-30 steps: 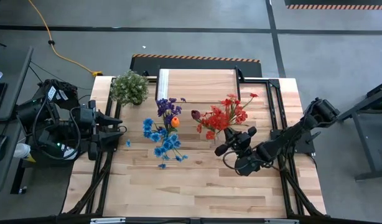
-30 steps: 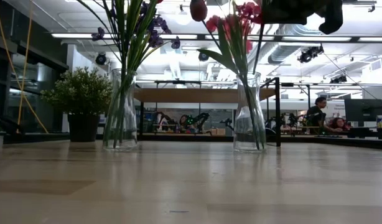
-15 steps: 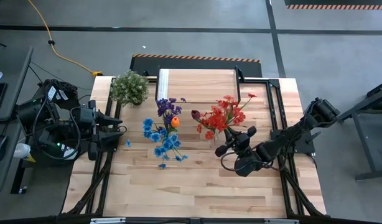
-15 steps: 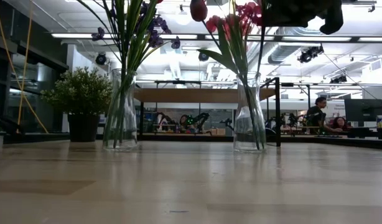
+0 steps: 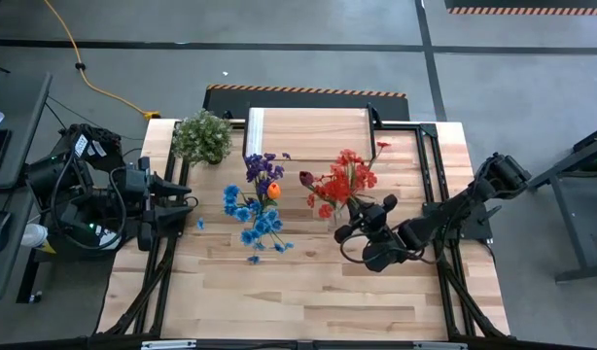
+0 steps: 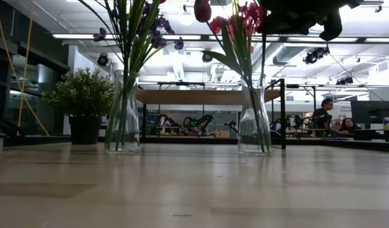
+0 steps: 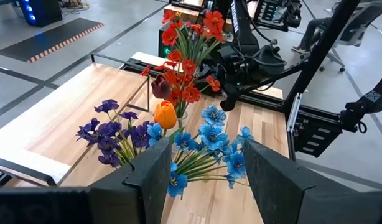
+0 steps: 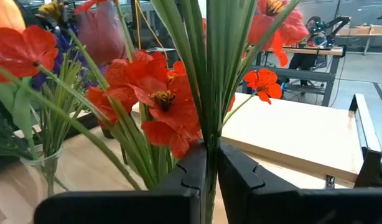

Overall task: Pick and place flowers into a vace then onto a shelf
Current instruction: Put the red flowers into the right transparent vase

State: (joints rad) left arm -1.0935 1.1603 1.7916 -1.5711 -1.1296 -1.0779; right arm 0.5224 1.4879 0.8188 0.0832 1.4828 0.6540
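Red-bloomed, long green-stemmed artificial flowers (image 5: 342, 182) stand in a clear glass vase (image 6: 253, 120) on the light wood-plank counter (image 5: 279, 292), in front of the low shelf with a light wood top (image 5: 308, 131); the right pincer (image 8: 208, 168) is clamped on their stems. A second clear glass vase (image 6: 123, 114) beside it holds blue and purple blooms (image 5: 255, 204), apparently with an orange one. At the counter's left edge, the left pincer (image 7: 203, 168) hangs with its fingers apart, holding nothing.
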